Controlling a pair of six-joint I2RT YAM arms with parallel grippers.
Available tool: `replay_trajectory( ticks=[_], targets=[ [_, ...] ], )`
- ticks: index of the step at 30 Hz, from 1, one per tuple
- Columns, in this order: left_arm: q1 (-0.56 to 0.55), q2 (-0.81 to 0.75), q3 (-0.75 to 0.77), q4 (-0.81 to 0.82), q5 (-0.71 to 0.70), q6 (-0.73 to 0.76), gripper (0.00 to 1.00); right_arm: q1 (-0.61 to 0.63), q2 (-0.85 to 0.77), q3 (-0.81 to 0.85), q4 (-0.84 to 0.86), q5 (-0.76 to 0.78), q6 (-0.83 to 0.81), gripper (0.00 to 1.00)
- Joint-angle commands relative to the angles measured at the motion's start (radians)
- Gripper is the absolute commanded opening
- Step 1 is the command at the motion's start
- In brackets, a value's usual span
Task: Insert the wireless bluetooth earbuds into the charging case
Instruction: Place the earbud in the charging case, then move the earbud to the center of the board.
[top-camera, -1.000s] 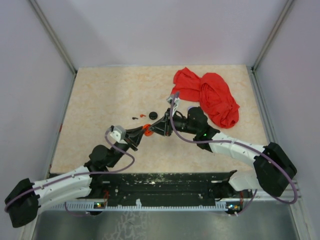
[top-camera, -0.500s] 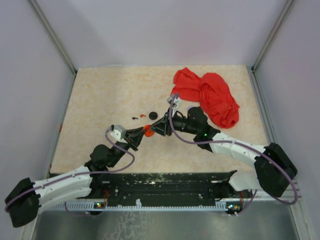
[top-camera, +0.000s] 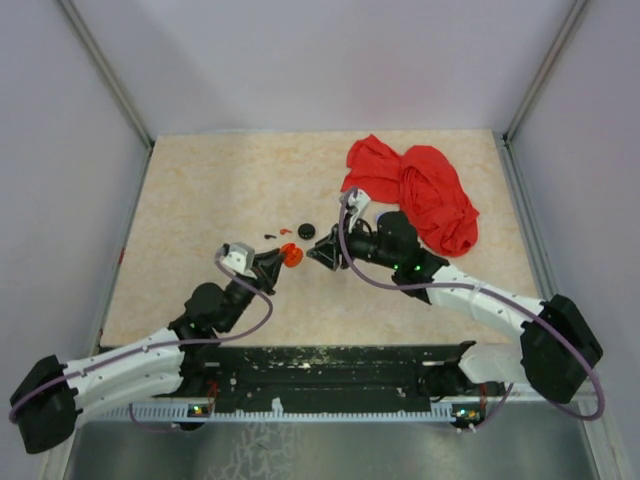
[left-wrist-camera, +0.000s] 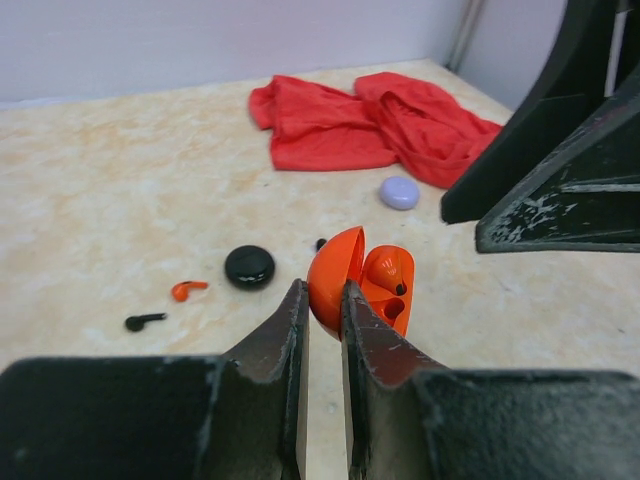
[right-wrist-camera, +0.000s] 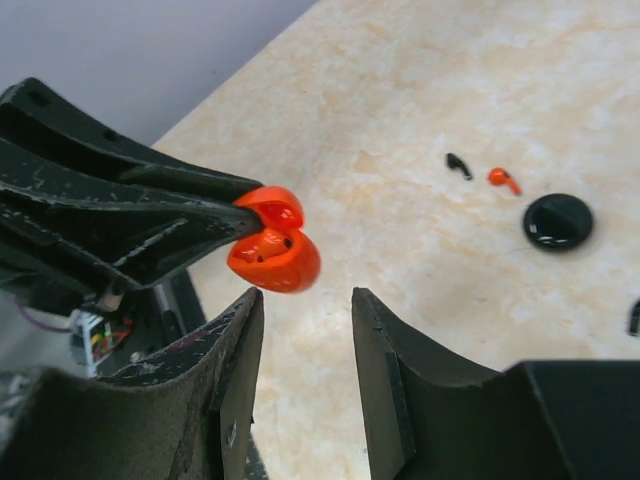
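The charging case, a round black puck (top-camera: 306, 231), lies on the table, also in the left wrist view (left-wrist-camera: 249, 266) and the right wrist view (right-wrist-camera: 557, 221). Two tiny earbuds lie left of it, one orange (left-wrist-camera: 188, 290) (right-wrist-camera: 502, 178), one black (left-wrist-camera: 145, 321) (right-wrist-camera: 458, 164). My left gripper (top-camera: 279, 260) (left-wrist-camera: 322, 293) is shut on one half of an open red-orange hinged shell (top-camera: 291, 256) (left-wrist-camera: 372, 280) with sockets inside, held above the table. My right gripper (top-camera: 318, 254) (right-wrist-camera: 305, 305) is open and empty, just right of that shell (right-wrist-camera: 275, 250), not touching it.
A crumpled red cloth (top-camera: 420, 195) lies at the back right. A lavender disc (left-wrist-camera: 400, 192) sits in front of it. A small dark bit (left-wrist-camera: 320, 243) lies next to the puck. Grey walls close the table's sides and back.
My right gripper has drawn back to the right, off the red-orange shell. My left gripper, still holding the shell, has shifted slightly.
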Motion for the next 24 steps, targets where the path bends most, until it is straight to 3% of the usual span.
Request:
replay_trajectory(
  ticks=[1, 7, 15, 24],
  targets=[
    [0.001, 0.002, 0.057, -0.113, -0.179, 0.015, 0.00, -0.025, 0.018, 0.096, -0.074, 0.096, -0.087, 0.41],
    [0.033, 0.039, 0.089, -0.199, -0.237, -0.007, 0.00, -0.027, 0.150, 0.213, -0.156, 0.156, -0.188, 0.42],
    [0.211, 0.048, 0.117, -0.362, -0.161, -0.144, 0.00, -0.030, 0.435, 0.403, -0.210, 0.174, -0.303, 0.42],
    [0.307, 0.037, 0.099, -0.412, -0.121, -0.184, 0.00, -0.031, 0.721, 0.648, -0.294, 0.187, -0.383, 0.42]
  ],
)
